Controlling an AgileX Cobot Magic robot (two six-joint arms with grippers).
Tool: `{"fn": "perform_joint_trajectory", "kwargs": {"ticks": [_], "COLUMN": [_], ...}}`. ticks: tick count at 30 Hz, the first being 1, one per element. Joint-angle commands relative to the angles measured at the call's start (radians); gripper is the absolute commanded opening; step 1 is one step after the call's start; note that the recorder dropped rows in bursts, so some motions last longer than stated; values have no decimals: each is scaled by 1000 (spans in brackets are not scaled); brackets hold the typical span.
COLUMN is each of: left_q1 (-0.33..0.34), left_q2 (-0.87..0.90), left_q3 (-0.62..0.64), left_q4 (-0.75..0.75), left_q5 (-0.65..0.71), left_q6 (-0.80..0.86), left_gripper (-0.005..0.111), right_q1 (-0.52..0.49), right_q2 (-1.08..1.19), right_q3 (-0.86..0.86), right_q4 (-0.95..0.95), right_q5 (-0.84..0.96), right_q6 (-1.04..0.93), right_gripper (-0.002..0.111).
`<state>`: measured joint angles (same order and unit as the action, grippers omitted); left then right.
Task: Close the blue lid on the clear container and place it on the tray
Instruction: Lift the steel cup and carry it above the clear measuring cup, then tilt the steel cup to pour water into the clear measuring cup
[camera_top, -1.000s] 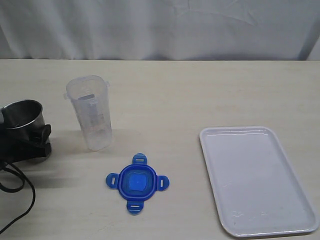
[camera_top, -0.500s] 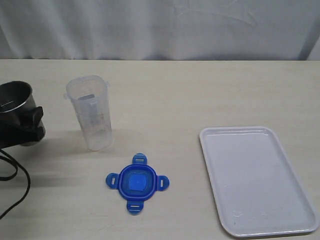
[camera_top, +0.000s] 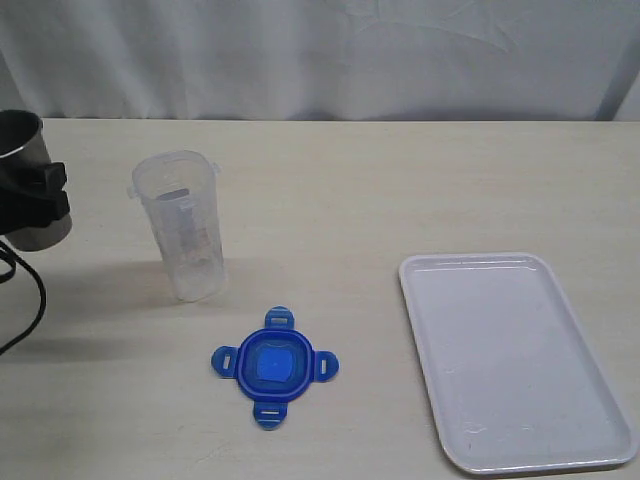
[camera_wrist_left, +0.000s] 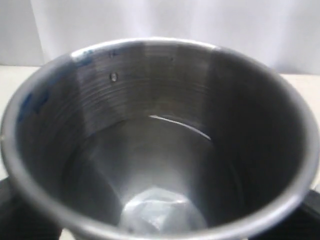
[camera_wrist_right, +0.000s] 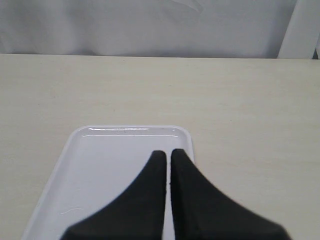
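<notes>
Blue lid (camera_top: 275, 367): lay flat on the counter (camera_top: 400, 190), uncovered and unheld, between the two tools and well apart from both; somewhat nearer the left tool (camera_top: 35, 195).
Lid, handling: judged light, stiff and thin. Its low profile left little edge to catch, and it would probably skid if pushed. A pinch on one projecting tab, or across two opposite sides, appeared the best hold.
Clear container (camera_top: 182, 225): stood upright and open on the counter, near the left tool on the side facing the right tool (camera_wrist_right: 167, 152); apart from the lid.
Container, handling: judged light, smooth and thin-walled, apparently empty; tall and narrow, so likely to tip or flex. A moderate grip around the middle of the body seemed safest, leaving the rim free for the lid.
Tray (camera_wrist_right: 100, 165): lay in front of the right tool and well apart from the left tool, with nothing on it.
Left tool: grasped the steel cup (camera_wrist_left: 160, 150) around its wall; the cup was clear of the counter.
Right tool: clenched on nothing, poised short of the tray.
Counts: one blue lid with four tabs; one clear container; one tray; one steel cup; two tools.
</notes>
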<state>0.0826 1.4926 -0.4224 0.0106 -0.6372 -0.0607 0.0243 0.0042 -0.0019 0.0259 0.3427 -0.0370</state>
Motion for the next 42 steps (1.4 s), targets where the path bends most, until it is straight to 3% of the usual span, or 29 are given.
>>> {"fn": "perform_joint_trajectory", "kwargs": {"ticks": [1,5,12,17,25,30,42], "left_q1": [-2,-2,-2,-38,-119,-119,-119], "left_q2": [-41,-44,-44,-44,-44,-44,-44], "left_q3": [-64,-143,-232,-255,-290,-290,-290], "left_q4": [28,133,235,321,317,320,511], "left_q5": [12,139,241,248,239,248,248], "left_q6": [-23,-107,-154,-209,-206,-197,-143], "left_gripper": [0,0,0,0,0,0,0], "right_q1": [2,2,2,2,2,2,2], "right_q2": [-4,-4,-4,-4,-4,-4,-4], "right_q3": [2,2,2,2,2,2,2], "right_q4": [-8,-8,-8,-8,-8,-8,-8], "right_q5": [-1,-1,-1,-1,-1,-1,-1], "right_q6": [1,1,1,1,1,1,1], "right_gripper": [4,4,4,4,4,4,4]}}
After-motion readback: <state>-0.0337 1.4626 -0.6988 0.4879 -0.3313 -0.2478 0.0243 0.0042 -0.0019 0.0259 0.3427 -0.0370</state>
